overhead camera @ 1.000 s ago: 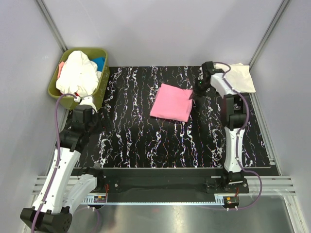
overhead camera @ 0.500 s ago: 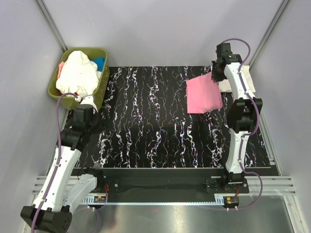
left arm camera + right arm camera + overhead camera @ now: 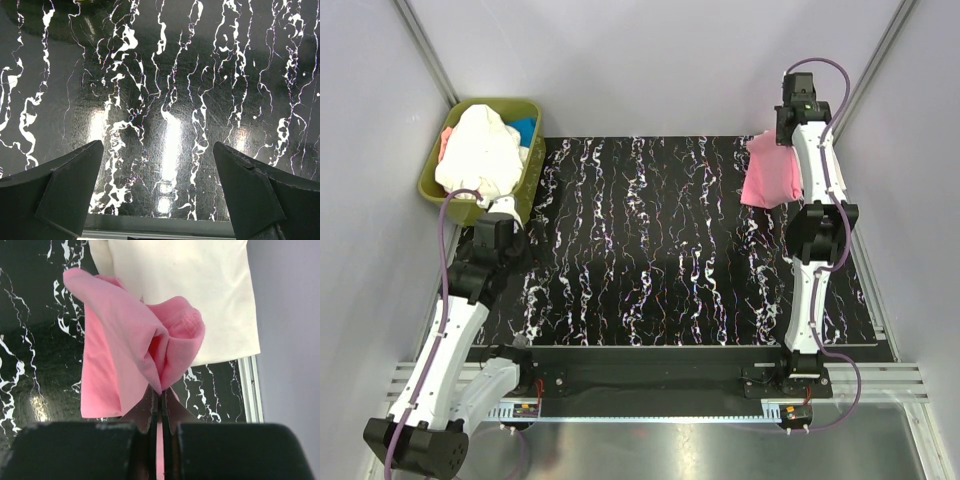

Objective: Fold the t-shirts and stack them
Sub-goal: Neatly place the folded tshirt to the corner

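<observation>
Right gripper (image 3: pixel 160 393) pinches pink t-shirt (image 3: pixel 125 355), dangling below (over cream t-shirt (image 3: pixel 200 290)).

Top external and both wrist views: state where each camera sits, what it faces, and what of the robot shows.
Top external: above, behind the arms, looking down on the table; left arm and right arm show.
Left wrist: on the left arm, facing bare table; open left gripper at the bottom.
Right wrist: facing down past the right gripper, shut on the pink t-shirt above the cream t-shirt.
Shared: top and right wrist show the pink t-shirt.
</observation>
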Action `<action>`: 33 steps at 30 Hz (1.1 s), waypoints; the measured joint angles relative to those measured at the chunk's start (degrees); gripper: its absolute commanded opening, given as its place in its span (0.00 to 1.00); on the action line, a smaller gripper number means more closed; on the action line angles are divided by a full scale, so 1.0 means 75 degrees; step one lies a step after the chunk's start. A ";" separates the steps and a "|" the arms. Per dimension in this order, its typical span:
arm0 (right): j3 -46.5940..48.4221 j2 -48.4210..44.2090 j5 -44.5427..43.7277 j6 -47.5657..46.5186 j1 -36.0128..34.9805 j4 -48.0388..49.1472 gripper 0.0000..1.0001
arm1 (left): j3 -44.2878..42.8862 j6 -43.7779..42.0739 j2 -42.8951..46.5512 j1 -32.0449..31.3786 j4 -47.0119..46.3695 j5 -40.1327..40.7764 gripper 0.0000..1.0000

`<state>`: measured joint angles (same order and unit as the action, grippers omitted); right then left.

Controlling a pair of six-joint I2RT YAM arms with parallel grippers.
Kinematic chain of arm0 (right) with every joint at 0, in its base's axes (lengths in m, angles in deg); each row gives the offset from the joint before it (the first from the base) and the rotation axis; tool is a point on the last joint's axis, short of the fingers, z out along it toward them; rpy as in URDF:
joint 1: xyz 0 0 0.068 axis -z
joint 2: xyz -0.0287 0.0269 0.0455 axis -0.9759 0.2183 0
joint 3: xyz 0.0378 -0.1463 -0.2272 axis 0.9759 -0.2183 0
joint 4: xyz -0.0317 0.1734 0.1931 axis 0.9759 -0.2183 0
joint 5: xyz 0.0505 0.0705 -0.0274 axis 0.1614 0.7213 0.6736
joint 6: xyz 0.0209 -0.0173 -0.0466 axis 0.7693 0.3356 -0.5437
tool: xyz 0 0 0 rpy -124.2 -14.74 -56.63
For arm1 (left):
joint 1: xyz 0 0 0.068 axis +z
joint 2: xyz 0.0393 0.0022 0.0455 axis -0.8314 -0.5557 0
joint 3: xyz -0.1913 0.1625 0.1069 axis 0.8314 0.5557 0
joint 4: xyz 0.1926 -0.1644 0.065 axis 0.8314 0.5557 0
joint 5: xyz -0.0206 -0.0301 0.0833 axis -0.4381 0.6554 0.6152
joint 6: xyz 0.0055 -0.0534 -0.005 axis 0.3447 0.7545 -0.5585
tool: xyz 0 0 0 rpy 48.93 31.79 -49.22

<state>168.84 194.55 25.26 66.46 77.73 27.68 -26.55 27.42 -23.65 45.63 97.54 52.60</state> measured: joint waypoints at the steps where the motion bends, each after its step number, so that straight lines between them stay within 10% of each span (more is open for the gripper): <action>1: 0.0067 0.0041 0.0003 -0.0023 0.0038 0.0020 0.00 | 0.0000 0.0000 -0.0012 0.0000 -0.0003 -0.0003 0.99; 33: 0.1005 0.0108 0.1603 0.0047 0.0988 0.0979 0.00 | 0.0000 0.0000 -0.0143 0.0015 -0.0003 0.0003 0.99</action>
<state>176.38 195.36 37.28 66.81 85.14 35.02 -26.55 27.42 -24.72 45.74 97.52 52.62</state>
